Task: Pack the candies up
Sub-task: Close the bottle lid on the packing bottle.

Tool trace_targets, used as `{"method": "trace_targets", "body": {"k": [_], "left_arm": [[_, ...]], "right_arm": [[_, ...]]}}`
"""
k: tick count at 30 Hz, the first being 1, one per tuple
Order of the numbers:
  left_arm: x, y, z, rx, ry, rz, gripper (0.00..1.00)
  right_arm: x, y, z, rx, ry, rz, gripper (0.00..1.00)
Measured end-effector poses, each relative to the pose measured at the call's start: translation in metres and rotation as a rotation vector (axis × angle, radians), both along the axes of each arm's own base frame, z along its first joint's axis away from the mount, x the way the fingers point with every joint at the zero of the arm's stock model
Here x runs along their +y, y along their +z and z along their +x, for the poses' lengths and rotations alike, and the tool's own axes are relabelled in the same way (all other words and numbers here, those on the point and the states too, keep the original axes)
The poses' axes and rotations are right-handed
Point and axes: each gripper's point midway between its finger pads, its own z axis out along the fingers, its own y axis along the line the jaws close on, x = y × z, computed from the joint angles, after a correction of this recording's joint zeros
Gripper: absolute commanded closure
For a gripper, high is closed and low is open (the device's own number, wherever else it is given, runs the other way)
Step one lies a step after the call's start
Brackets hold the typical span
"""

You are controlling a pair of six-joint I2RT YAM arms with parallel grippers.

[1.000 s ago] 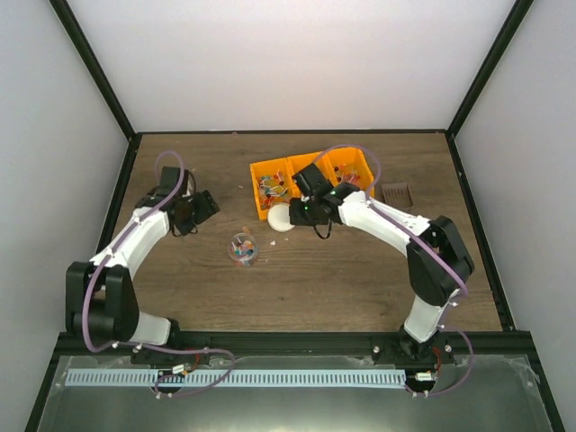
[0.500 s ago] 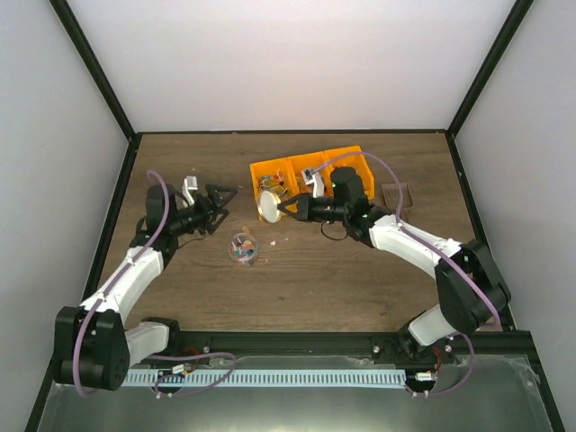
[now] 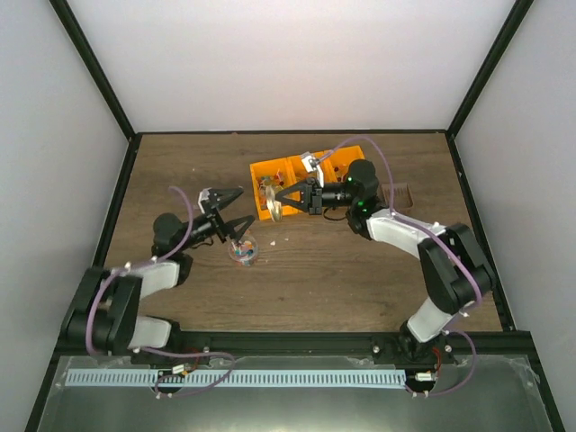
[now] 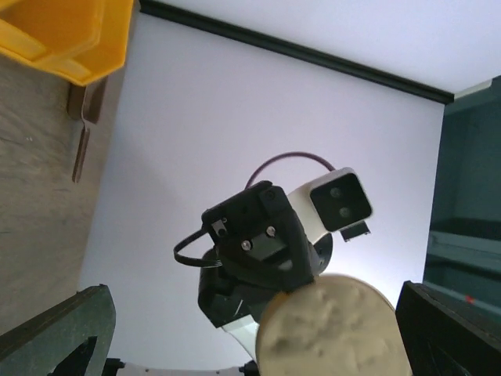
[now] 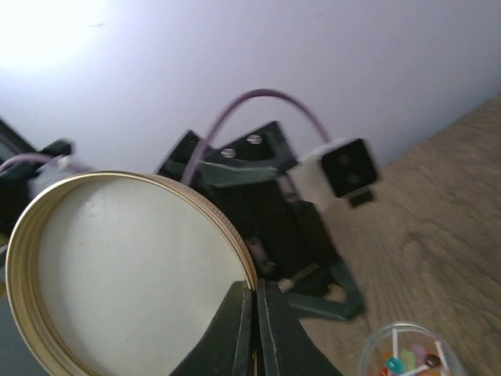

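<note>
Lifted off the table where it lay flat a second ago, the cream lid now stands on edge in the air. The left gripper has swung in from the left toward it, its fingers spread wider than before. Nearest the arm bases, a small clear jar sits on the wood with a few of the candies inside, red, blue and orange. The jar lies just on the near side of the left gripper's wide-open fingers, outside the gap between them. The nearer fingertip is high above the jar's rim, not touching it. Just beyond, the right gripper has its fingers pressed together on the lid's gold rim. From its wrist camera the jar shows low and to the right, apart from that grip. Farther back, more candies lie in the compartments of the orange bin, behind the lid and away from both pairs of fingers. A brown scoop lies on the table to the bin's right.
</note>
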Motion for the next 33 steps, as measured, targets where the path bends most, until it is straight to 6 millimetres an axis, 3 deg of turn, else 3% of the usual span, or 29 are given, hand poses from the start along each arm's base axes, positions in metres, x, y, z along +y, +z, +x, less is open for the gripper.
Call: {"method": "trace_targets", "body": {"k": [4, 8, 12, 15, 20, 26, 33], "left_arm": [[-0.027, -0.009, 0.014, -0.006, -0.085, -0.071, 0.0], [-0.045, -0.006, 0.023, -0.011, -0.136, -0.102, 0.0], [-0.049, 0.03, 0.03, -0.134, -0.142, -0.136, 0.0], [-0.05, 0.045, 0.033, -0.184, -0.142, -0.151, 0.0], [-0.059, 0.039, 0.036, -0.171, -0.164, -0.148, 0.0], [-0.071, 0.048, 0.03, -0.2, -0.207, -0.154, 0.0], [-0.071, 0.05, 0.032, -0.201, -0.196, -0.16, 0.0]], "right_arm": [[0.004, -0.004, -0.001, -0.041, 0.085, 0.042, 0.99], [0.01, -0.01, 0.015, -0.035, 0.13, 0.058, 0.99], [0.006, -0.01, 0.029, -0.025, 0.132, 0.072, 0.99], [0.002, -0.006, 0.035, -0.037, 0.13, 0.08, 0.99], [0.002, 0.002, 0.041, -0.059, 0.134, 0.09, 0.99], [0.005, -0.005, 0.046, -0.042, 0.134, 0.081, 0.99], [0.004, -0.012, 0.051, -0.025, 0.127, 0.07, 0.99]]}}
